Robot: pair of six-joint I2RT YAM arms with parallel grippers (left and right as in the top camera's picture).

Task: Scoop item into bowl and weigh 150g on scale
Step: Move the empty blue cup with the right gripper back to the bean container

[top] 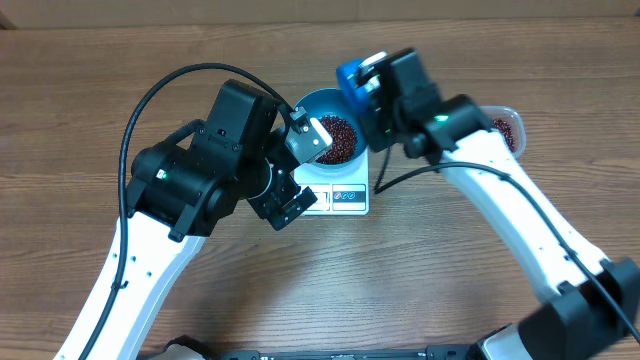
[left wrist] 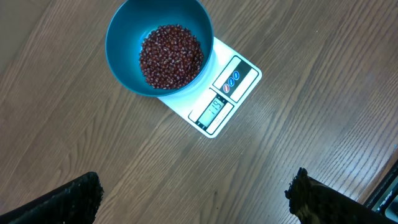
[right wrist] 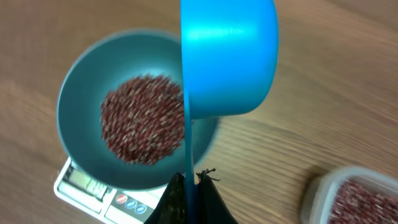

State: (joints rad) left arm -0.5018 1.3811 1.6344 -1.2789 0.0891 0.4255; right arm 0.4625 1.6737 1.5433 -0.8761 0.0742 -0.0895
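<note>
Blue bowl (left wrist: 121, 43), red-brown beans (left wrist: 171, 56) (white scale (left wrist: 219, 93))

A round, deep blue bowl (left wrist: 121, 37) stands upright in the upper left of the left wrist view. It rests on a small flat white rectangular kitchen scale (left wrist: 245, 68) that lies diagonally on the wooden tabletop (left wrist: 323, 112). The bowl covers most of the platform. Only the front strip, with a pale display window and three round buttons, shows toward the lower right; its digits are unreadable. A loose heap of small dark red-brown beans (left wrist: 171, 56) covers the bowl's bottom, with smooth walls bare above. More beans fill a clear plastic tub (right wrist: 320, 190) at the right wrist view's lower right.
</note>
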